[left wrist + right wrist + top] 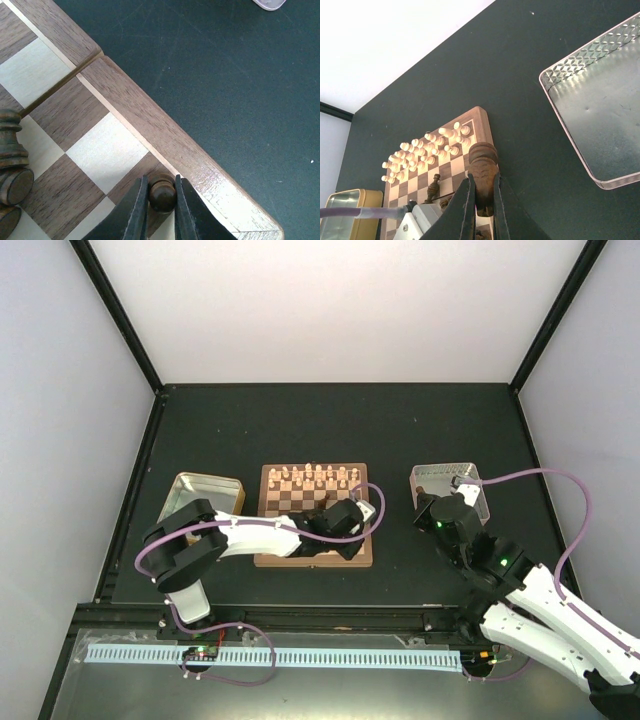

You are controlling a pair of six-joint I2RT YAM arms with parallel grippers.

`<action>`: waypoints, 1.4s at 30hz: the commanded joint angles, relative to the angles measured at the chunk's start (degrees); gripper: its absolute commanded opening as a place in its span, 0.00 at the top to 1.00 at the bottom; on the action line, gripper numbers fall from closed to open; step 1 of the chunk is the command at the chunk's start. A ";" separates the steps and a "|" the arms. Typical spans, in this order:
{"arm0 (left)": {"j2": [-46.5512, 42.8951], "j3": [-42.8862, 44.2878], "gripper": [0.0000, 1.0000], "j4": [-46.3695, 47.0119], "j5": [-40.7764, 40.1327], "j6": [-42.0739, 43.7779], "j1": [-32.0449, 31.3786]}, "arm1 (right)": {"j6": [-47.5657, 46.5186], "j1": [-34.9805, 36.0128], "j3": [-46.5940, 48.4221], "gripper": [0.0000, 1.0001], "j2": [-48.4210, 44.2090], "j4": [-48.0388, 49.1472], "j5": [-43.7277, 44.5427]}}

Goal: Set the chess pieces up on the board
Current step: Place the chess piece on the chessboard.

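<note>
Top view: the board (290, 502) sits at centre, with cream pieces (312, 477) lining its upper rows.

Left wrist view: the left gripper (161, 182) pinches a dark pawn (162, 194) at bottom centre, on a square beside the board's border.

Right wrist view: the right gripper (482, 178) clamps a dark chessman (482, 157) at lower centre. A silver tray (600, 100) lies at right.

Dark matte table top (250, 430) seen from above. Three items lie directly on it. A square wooden chessboard (264, 495) with a tan border sits at centre. A gold-coloured rectangular tin (208, 477) lies near the board's left edge, not touching it. A silver tray (445, 468) with an embossed rim lies to the right, apart from the board.
</note>
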 commanded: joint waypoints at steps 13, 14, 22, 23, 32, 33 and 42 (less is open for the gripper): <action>-0.12 -0.46 0.75 -2.77 -1.56 -1.40 0.30 | -0.80 -0.20 0.02 0.95 -0.14 1.80 -1.00; -0.40 -0.48 0.71 -2.49 -1.03 -1.24 0.30 | -0.82 -0.24 0.06 0.95 -0.22 1.85 -1.12; -7.64 0.67 0.55 -4.12 1.83 -2.93 1.61 | -2.59 -0.20 0.54 0.95 0.10 2.00 -4.24; -9.28 0.61 0.54 -4.22 2.11 -3.26 2.01 | -3.38 -0.18 0.60 0.95 0.39 2.09 -5.32; -31.63 -3.03 0.43 -9.99 -8.26 -6.63 7.59 | -13.48 -0.24 6.68 0.97 14.08 -1.82 -23.23; -34.72 -3.09 0.41 -11.48 -10.83 -6.46 8.16 | -14.74 -0.19 7.77 0.98 16.14 -2.71 -25.59; -57.87 -2.40 0.22 -18.08 -22.13 2.48 12.75 | -22.17 3.82 18.54 0.99 36.84 -11.22 -35.99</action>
